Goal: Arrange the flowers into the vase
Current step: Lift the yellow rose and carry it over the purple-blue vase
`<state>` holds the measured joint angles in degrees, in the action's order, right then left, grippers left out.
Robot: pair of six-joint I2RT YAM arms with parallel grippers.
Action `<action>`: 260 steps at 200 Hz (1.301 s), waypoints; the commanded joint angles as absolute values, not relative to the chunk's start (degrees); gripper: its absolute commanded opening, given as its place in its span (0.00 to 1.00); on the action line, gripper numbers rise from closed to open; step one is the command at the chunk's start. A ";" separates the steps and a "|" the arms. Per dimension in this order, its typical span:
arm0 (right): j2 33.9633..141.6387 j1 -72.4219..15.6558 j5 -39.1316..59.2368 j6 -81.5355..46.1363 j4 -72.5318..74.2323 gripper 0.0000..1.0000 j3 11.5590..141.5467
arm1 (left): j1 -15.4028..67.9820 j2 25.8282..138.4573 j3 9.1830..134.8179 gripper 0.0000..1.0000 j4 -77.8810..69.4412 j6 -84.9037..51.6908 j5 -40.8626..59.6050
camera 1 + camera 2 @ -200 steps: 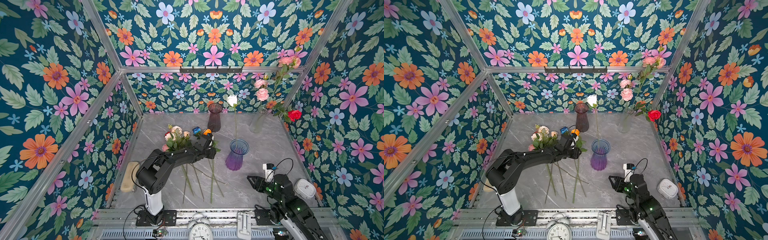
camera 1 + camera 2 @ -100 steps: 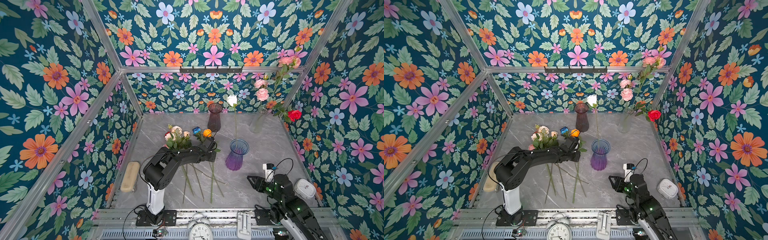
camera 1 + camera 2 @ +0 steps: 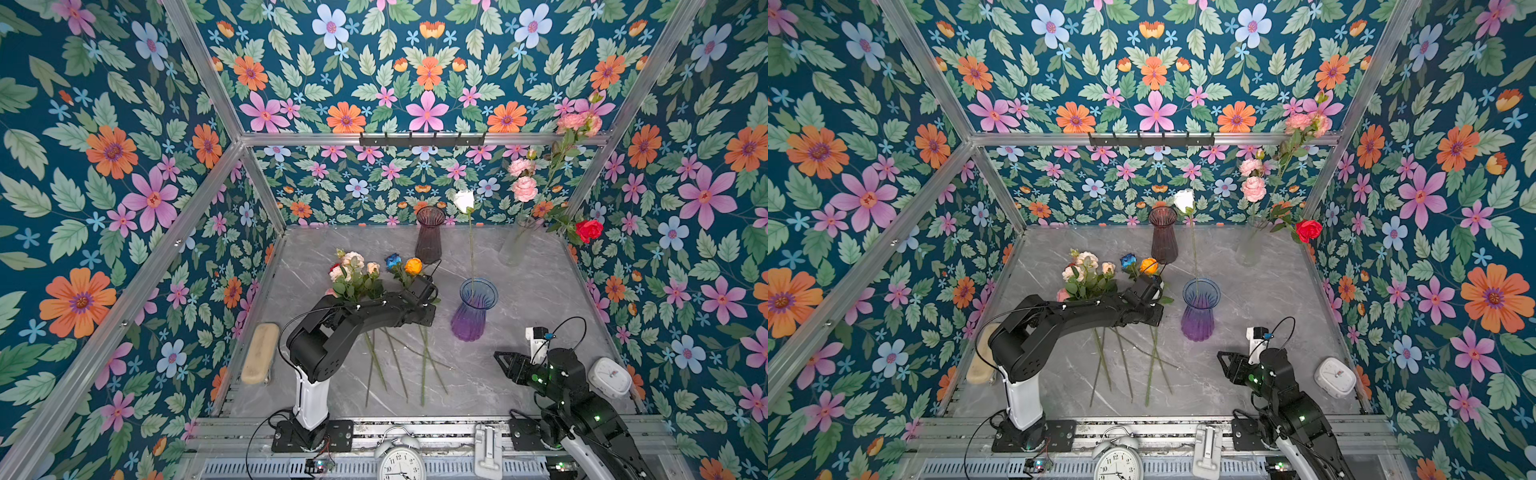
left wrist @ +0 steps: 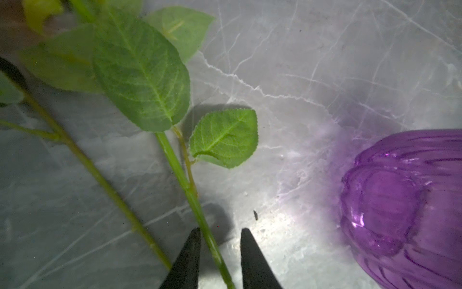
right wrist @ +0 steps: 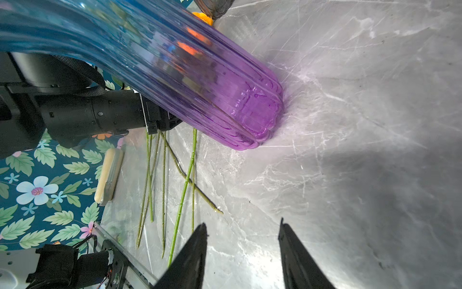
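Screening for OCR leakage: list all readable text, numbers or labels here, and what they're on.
"10 11 12 1 2": dial of the twin-bell alarm clock, front edge; lower numerals cut off.
Face of the white clock: marks too small to read.
Nothing else legible.

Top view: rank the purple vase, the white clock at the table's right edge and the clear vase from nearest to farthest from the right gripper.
1. The purple vase, mid-table, just ahead and left of the right gripper.
2. The white clock, at the right edge beside that arm.
3. The clear vase, in the back right corner.
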<state>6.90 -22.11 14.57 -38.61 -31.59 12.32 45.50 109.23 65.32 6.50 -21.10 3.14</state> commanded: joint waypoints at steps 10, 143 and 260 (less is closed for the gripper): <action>6.76 -22.17 14.53 -37.81 -30.04 0.49 12.19 | 45.50 108.98 64.95 0.19 7.87 -21.47 3.39; 9.32 -22.16 14.68 -37.74 -29.09 0.49 12.36 | 41.31 82.47 68.71 0.00 10.68 -21.08 4.05; 9.40 -22.14 14.77 -37.69 -28.95 0.49 12.39 | 41.70 66.10 65.05 0.00 -43.44 -17.31 25.46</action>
